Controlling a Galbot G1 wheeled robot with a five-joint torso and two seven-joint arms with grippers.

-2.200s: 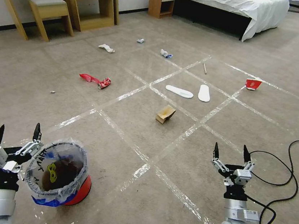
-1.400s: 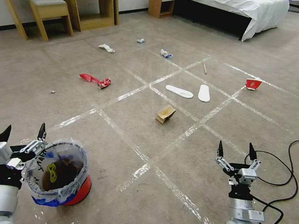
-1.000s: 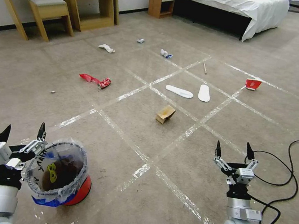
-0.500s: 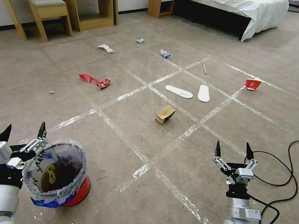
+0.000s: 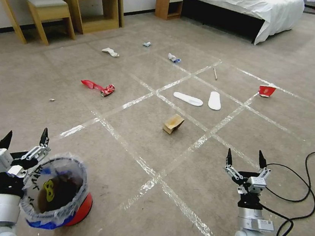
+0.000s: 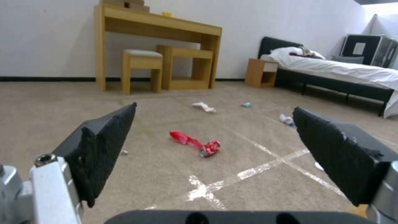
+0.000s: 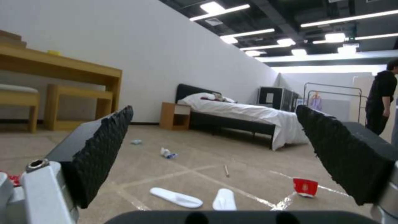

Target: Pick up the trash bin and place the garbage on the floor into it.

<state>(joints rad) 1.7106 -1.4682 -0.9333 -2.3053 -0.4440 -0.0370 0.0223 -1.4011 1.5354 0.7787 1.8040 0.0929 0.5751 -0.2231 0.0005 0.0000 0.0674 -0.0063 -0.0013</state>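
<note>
Trash bin (image 5: 64,194) stood on the floor (image 5: 132,138) at the robot's near left, tilted a little, its crinkly bag liner folded over the rim. Judged light, with stiff red wall; the liner looked slippery and loose, so a pinch across rim and wall seemed safer than plastic alone. Left gripper (image 5: 24,140) hung just beside the bin's rim, fingers spread wide, pointing forward; contact could not be told. Right gripper (image 5: 245,160) was held low at the right, fingers likewise apart, empty. Garbage lay well ahead, cardboard box (image 5: 173,123) nearest.
</note>
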